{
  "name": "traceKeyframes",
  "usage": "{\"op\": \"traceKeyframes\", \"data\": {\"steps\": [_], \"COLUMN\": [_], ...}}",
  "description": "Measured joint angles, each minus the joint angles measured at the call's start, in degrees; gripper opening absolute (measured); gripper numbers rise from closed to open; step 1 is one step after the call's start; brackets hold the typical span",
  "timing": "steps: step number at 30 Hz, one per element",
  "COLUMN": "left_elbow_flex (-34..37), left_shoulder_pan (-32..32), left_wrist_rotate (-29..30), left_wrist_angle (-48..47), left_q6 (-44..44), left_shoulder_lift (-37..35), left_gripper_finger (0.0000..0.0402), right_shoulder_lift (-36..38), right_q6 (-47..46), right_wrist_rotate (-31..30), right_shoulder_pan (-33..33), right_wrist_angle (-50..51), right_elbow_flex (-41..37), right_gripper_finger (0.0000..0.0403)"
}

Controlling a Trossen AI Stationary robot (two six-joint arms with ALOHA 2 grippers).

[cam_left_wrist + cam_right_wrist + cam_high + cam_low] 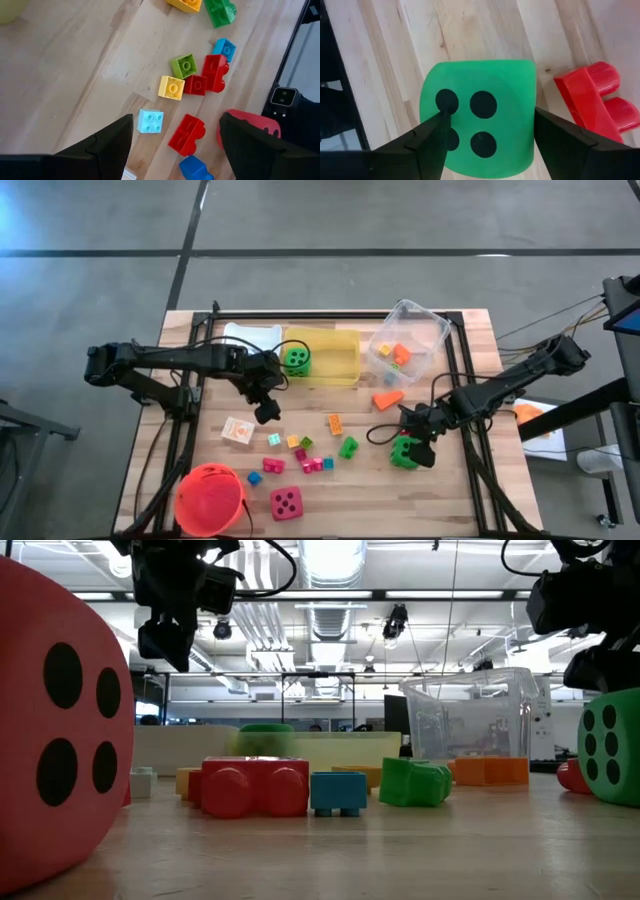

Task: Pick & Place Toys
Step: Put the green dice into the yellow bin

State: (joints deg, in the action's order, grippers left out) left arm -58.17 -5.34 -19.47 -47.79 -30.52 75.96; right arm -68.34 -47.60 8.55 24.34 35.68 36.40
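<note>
Sorting looks barely begun: one green die (296, 359) sits in the yellow bin (340, 370), the right claw (416, 448) has closed on another green die (477, 130), left claw (266, 412) open above scattered blocks (312, 464) on the bench (460, 500).

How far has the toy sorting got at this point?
Done: one green die sits in the yellow bin, and a few blocks are in the clear bin. In hand: the right claw has closed on the second green die. Left: the pink-red die, the card and the scattered blocks.
</note>
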Motion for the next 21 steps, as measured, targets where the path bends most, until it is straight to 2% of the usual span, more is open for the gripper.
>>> {"op": "traceKeyframes", "data": {"steps": [8,21], "left_elbow_flex": [0.0,0.0], "left_shoulder_pan": [0.0,0.0], "left_wrist_rotate": [-0.8,-0.8], "left_wrist_angle": [0.0,0.0], "left_q6": [0.0,0.0], "left_shoulder_lift": [0.0,0.0], "left_gripper_finger": [0.0284,0.0284], "right_shoulder_lift": [-0.1,0.8], "right_q6": [0.5,4.4], "right_wrist_rotate": [0.7,-2.1], "right_shoulder_pan": [-1.4,-1.2], "right_wrist_angle": [1.0,1.0], "right_elbow_flex": [1.5,5.2], "right_gripper_finger": [0.0258,0.0258]}}
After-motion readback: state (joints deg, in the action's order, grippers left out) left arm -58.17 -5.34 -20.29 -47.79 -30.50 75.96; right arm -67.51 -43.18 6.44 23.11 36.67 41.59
